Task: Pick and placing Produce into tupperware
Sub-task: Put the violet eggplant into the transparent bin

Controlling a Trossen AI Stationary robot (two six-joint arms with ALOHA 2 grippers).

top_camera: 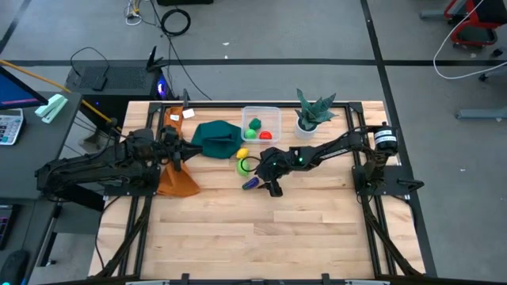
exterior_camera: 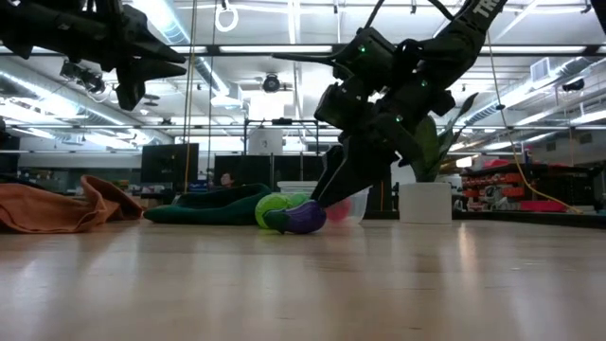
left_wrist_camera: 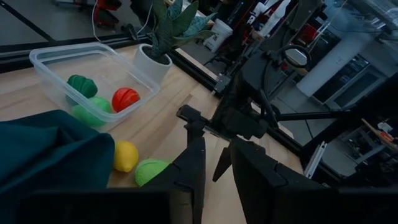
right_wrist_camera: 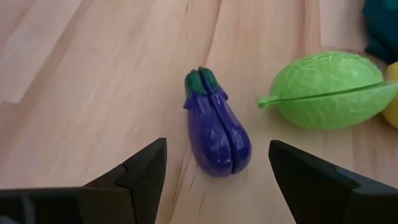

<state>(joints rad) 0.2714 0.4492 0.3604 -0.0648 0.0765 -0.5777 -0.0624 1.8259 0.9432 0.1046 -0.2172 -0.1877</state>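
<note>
Right gripper [right_wrist_camera: 214,180] wide open, empty, straddling purple toy eggplant [right_wrist_camera: 216,129]. Advice: descend centred, close across its width, avoid nudging light green piece [right_wrist_camera: 326,90] alongside.

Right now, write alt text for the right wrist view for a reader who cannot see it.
A purple toy eggplant with a green cap lies on the wooden table, centred between the right gripper's open jaws. A light green toy vegetable rests beside it, apart from it.
</note>
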